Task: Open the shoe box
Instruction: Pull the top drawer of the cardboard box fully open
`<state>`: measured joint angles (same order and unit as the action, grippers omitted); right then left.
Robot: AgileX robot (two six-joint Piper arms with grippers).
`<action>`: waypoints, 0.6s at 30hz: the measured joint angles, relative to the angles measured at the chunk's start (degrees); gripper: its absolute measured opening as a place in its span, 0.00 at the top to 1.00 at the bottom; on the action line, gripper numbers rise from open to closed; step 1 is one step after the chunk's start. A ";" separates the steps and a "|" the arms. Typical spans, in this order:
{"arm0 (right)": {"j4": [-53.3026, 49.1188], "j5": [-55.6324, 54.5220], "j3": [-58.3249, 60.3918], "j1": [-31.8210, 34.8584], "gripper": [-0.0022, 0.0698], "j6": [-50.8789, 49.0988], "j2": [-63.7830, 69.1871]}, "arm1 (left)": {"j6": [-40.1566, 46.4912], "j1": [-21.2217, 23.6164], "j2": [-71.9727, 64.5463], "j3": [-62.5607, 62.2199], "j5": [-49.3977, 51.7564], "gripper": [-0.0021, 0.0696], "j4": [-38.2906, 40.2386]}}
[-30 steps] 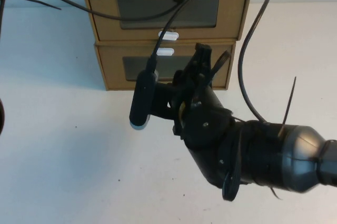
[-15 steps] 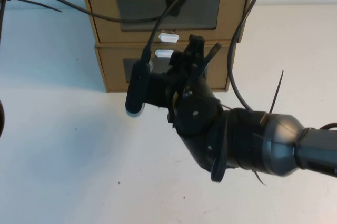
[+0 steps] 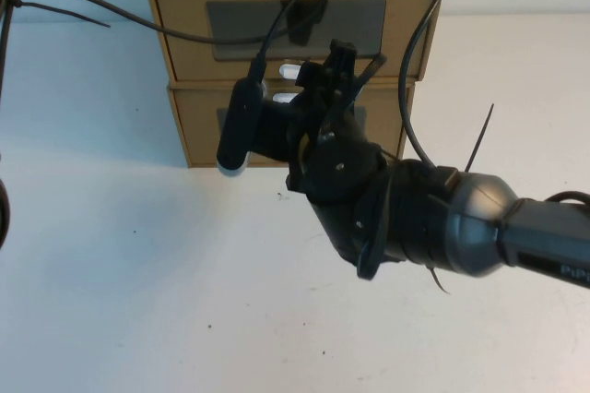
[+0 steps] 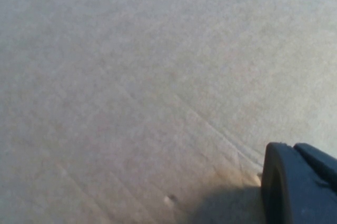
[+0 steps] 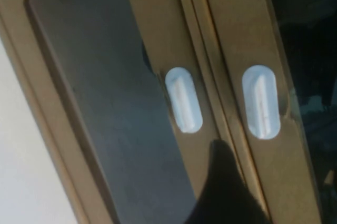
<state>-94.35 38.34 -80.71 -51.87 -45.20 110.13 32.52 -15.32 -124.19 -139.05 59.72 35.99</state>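
In the high view, two cardboard drawer-boxes stand stacked at the middle of the far edge of the desk [image 3: 111, 273], the upper shoe box [image 3: 184, 33] resting on the lower shoe box [image 3: 198, 130]. Each has a white pull, the upper tab [image 3: 289, 70] just above the lower tab [image 3: 284, 97]. Both tabs lie lengthwise along the fronts, parallel with that far edge. The right gripper [image 3: 355, 59] hangs close before these fronts, so the tabs lie just beyond it and a little toward the desk's left edge. It holds nothing that I can see, and whether it is spread or closed cannot be told here. The left arm shows only in part at the top left corner, so the right arm is plainly the nearer. In the left wrist view, the left gripper [image 4: 297, 184] sits close against plain cardboard with no tab near, and its state cannot be told. In the right wrist view, both tabs fill the middle, either side of the seam between the boxes, untouched. I judge the reach is short and straight ahead, though which drawer is meant I cannot say.
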 joint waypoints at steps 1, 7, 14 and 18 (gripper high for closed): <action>0.00 -0.39 -0.32 0.42 0.43 0.00 0.29 | 0.00 0.00 0.00 0.00 0.00 0.98 0.00; -0.14 -2.08 -2.27 1.77 0.43 0.21 2.57 | 0.00 0.00 0.00 0.00 0.04 0.98 0.00; -0.14 -3.60 -2.65 1.82 0.45 1.37 4.62 | 0.00 0.00 0.00 0.00 0.04 0.98 0.00; -0.14 -4.01 -3.65 1.82 0.47 1.51 5.45 | 0.00 0.00 0.00 0.00 0.04 0.98 0.00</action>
<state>-94.49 34.33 -84.36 -50.05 -43.70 115.58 32.52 -15.32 -124.19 -139.05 59.76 35.99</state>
